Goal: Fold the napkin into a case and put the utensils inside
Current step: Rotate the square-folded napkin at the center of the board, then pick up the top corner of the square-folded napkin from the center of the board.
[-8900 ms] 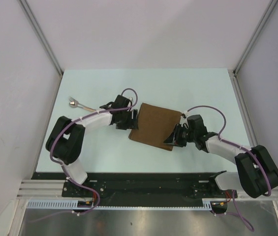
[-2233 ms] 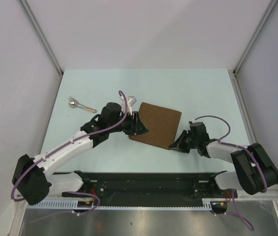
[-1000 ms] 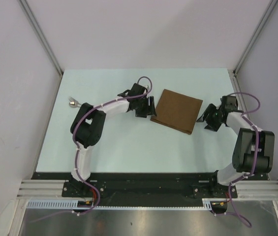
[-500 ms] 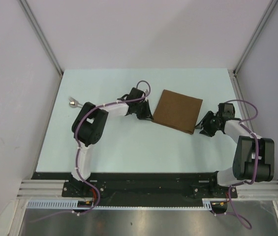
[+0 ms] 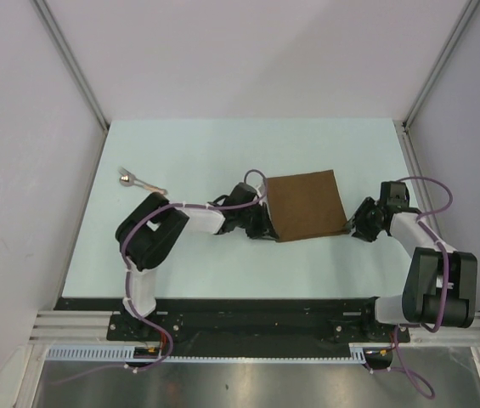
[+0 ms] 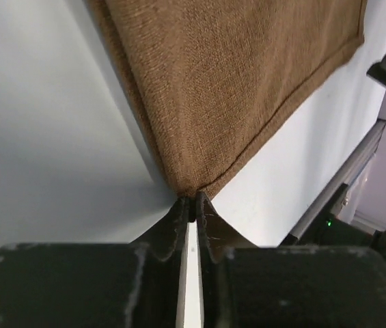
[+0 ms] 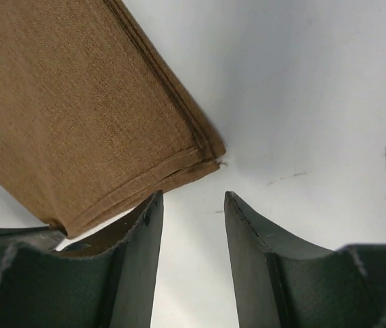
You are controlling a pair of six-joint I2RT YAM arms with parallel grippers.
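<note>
Brown woven cloth folded into a flat, layered square, the napkin (image 5: 307,206) lies slightly right of the middle of the top view, on the pale green tabletop (image 5: 180,144), turned a little off square to the table's edges. At its lower-left corner the left gripper (image 5: 267,228) has its black fingers clenched together on the tip of the cloth; the left wrist view shows the napkin (image 6: 233,82) tapering down into the closed left gripper (image 6: 191,208). At the lower-right corner sits the right gripper (image 5: 360,225). In its wrist view the right gripper (image 7: 193,205) has its jaws spread and grasps nothing, the napkin's (image 7: 76,116) stacked corner just ahead of the gap. Well apart, in the top view's upper left, lies a small utensil (image 5: 138,179) with a shiny silver rounded head and a slim tan handle.
</note>
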